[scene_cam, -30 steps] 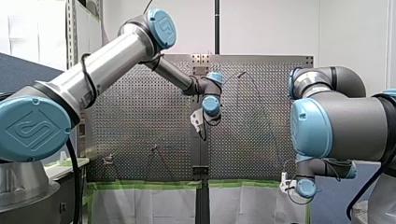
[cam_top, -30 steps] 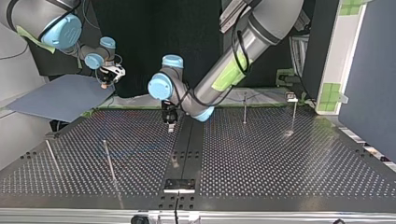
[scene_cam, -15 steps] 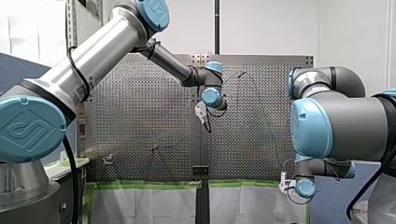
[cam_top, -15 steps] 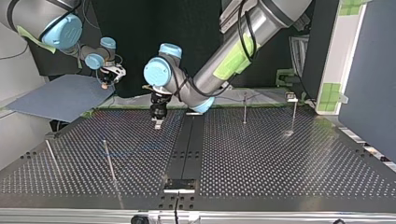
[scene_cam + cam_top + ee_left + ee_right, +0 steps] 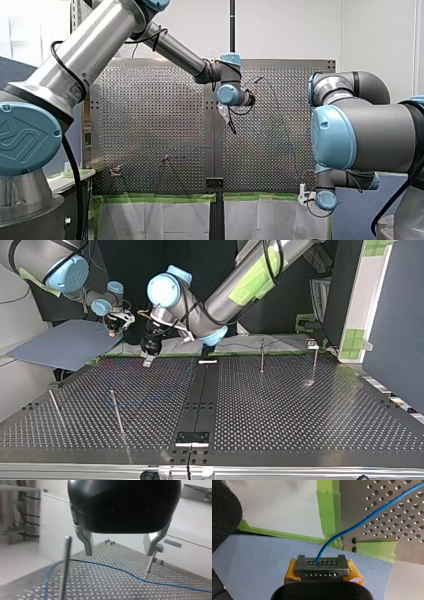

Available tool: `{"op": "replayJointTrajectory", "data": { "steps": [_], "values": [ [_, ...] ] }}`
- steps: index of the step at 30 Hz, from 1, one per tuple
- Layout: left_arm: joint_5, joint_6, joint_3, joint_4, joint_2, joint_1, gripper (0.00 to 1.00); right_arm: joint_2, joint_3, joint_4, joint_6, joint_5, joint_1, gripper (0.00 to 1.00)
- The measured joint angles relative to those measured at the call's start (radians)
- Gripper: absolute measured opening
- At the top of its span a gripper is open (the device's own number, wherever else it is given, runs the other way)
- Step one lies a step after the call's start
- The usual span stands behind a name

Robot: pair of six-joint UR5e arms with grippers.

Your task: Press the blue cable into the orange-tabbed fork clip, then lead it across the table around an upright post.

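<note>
**Off the desk [image 5: 387, 527] corner, the cable held fast**

At the top view's far left, the right hand [image 5: 322, 563] clenches the blue cable [image 5: 372, 515] end-on between yellow pads [image 5: 355, 576]. The cable slants away onto the perforations. The left hand [image 5: 119, 553] hangs tilted above it beside an upright post [image 5: 65, 565], its metal fingers [image 5: 87, 542] spread and holding nothing.

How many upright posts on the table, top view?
4. At the view's left: outer left post and inner left post. At its right, farther back: inner right post, outer right post. Others may be hidden.
</note>
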Motion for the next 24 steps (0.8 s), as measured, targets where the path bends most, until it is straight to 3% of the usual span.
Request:
{"op": "replayJointTrajectory", "data": {
  "steps": [5, 13, 24],
  "values": [
    [-0.017, 0.013, -0.041, 0.041, 0.041, 0.008, 1.00, -0.002, -0.017, 0.025, 0.005, -0.010, -0.005, 0.00],
    [-0.072, 0.070, -0.104, 0.076, 0.104, 0.015, 1.00, -0.003, -0.032, 0.034, 0.029, -0.045, -0.012, 0.00],
    [-0.150, 0.089, -0.206, 0.167, 0.206, -0.004, 1.00, -0.003, -0.033, 0.034, 0.031, -0.056, -0.005, 0.00]
  ]
}}
